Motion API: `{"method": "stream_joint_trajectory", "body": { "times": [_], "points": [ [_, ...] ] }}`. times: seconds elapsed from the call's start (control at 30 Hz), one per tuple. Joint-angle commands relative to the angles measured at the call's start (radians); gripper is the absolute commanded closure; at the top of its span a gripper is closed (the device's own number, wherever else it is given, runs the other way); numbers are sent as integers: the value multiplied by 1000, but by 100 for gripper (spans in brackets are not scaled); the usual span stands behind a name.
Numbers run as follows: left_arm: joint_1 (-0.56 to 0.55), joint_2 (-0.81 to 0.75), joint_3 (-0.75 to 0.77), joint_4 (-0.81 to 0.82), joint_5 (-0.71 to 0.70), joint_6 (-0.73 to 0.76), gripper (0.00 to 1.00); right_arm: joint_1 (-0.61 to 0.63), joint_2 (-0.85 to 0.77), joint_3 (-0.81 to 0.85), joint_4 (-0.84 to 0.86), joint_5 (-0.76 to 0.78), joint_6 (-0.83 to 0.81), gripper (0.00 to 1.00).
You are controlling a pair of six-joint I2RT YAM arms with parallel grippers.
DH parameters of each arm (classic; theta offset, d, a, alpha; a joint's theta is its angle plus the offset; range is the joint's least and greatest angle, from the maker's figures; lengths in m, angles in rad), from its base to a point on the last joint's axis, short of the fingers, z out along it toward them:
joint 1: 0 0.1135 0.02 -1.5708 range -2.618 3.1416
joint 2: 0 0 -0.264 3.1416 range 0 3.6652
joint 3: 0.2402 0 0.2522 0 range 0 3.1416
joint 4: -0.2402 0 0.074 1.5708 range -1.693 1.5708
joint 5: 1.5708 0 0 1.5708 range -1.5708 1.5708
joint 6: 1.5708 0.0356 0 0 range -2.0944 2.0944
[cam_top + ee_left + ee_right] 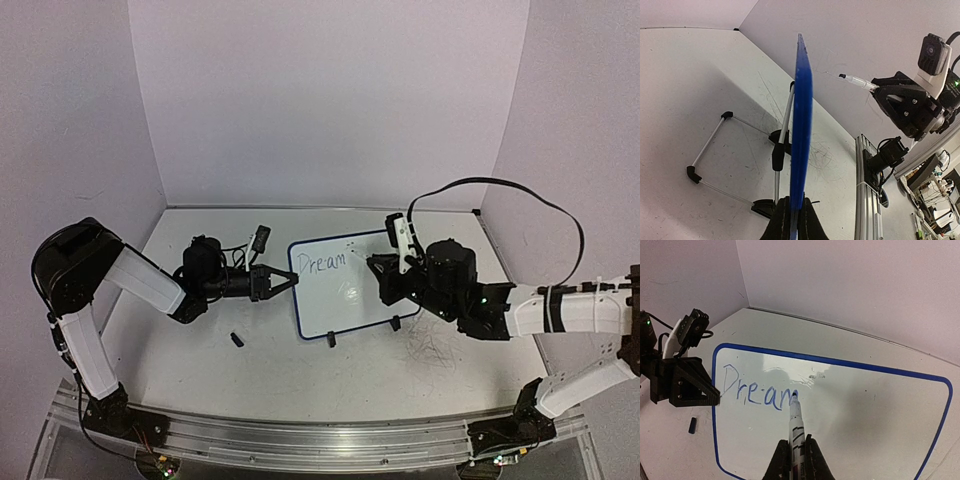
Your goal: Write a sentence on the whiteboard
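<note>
High up at the near edge, the overhead camera looks down and forward over the whole surface [200, 370] to the back wall [330, 100], from well off. The left wrist camera rides just behind the left tool [792, 222], sighting edge-on along the whiteboard [801, 125] toward the right tool [879, 90]. The right wrist camera peers down its marker [796, 425], close to the board's written face, the left tool at its far edge. All three views share the whiteboard.
</note>
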Motion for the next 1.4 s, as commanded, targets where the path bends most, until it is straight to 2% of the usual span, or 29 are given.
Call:
{"method": "stream_joint_trajectory", "body": {
  "times": [0.0, 0.27, 0.83, 1.2, 1.37],
  "points": [
    [-4, -50, -4, 44, 13, 2, 100, -8, -61, -39, 49, 25, -25, 100],
    [-5, -45, -4, 44, 12, 3, 100, -23, -105, -71, 80, 22, -57, 100],
    [-6, -26, -3, 42, -14, -4, 100, -35, -48, -23, 47, 49, -148, 100],
    [-9, -29, 2, 36, -30, -5, 100, -2, 50, 35, 55, -57, -139, 100],
    [-16, -26, 2, 36, -36, -3, 100, -3, 70, 33, 48, 79, -78, 100]
  ]
}}
